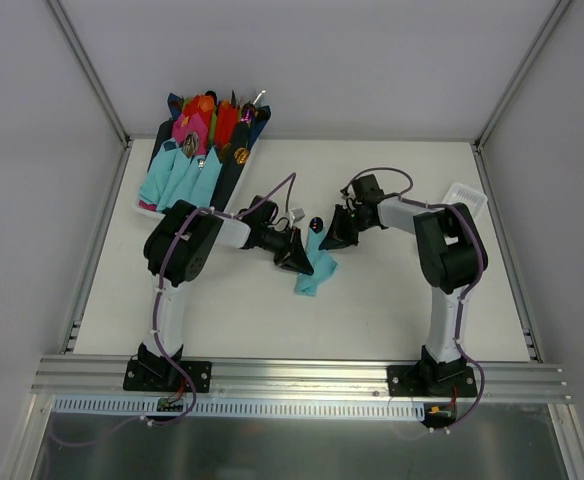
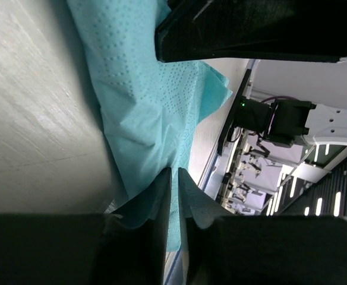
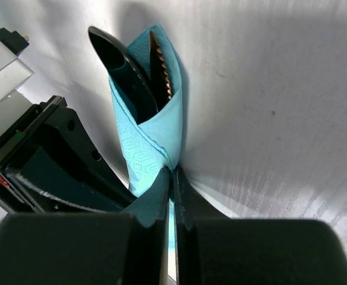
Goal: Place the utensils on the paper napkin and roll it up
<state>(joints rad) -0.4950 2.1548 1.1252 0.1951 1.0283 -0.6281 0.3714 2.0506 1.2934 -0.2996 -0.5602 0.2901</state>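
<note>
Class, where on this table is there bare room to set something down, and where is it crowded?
Bare: the near strip of table between the arm bases; the far strip between napkin rolls and white basket. Crowded: centre, where left gripper and right gripper meet on the teal napkin.

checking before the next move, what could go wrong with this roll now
The left gripper is letting go and only the right gripper pinches the thin napkin; pulling might tear it. The spoon and knife poke from the open end and could slide out.
</note>
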